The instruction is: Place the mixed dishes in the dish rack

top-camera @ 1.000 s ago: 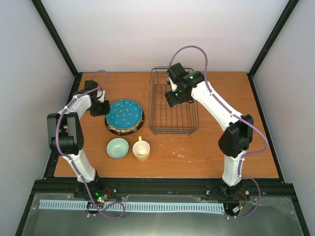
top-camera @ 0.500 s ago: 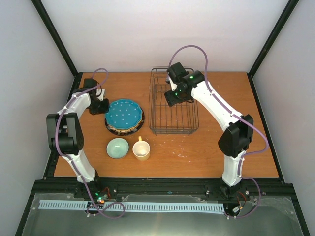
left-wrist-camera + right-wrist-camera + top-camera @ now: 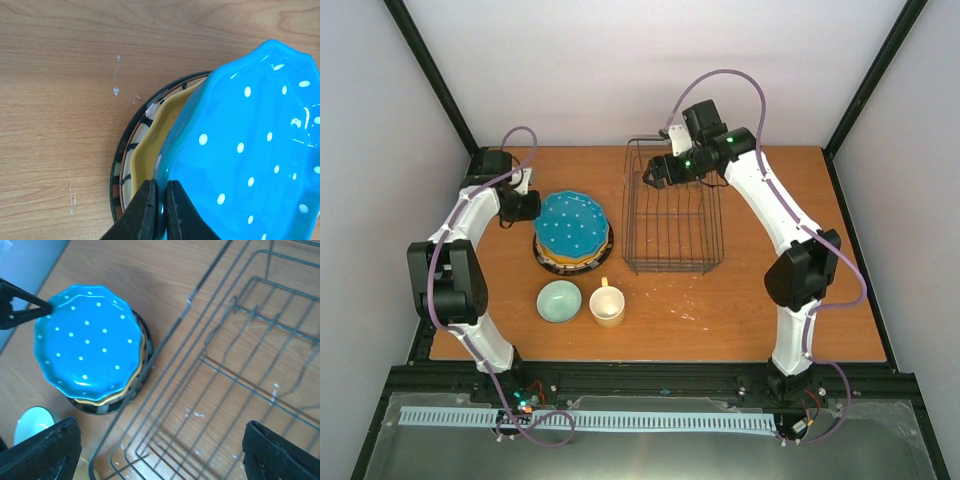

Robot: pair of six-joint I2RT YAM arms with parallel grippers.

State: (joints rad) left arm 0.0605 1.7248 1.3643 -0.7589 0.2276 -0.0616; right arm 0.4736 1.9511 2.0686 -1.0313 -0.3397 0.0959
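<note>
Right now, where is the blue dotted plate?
In the top view the blue dotted plate is left of the wire rack, atop the plate stack, its rim pinched by the left fingers.

- Finding: a robotics lab test cell, not a household room.
- My left arm and right arm are bolted to a black metal rail at the edge of a wooden table.
- Plain white panels in black frame posts wall the table in.
- Purple cables run exposed along my arms.
- A wire dish rack stands straight on the table top.
</note>
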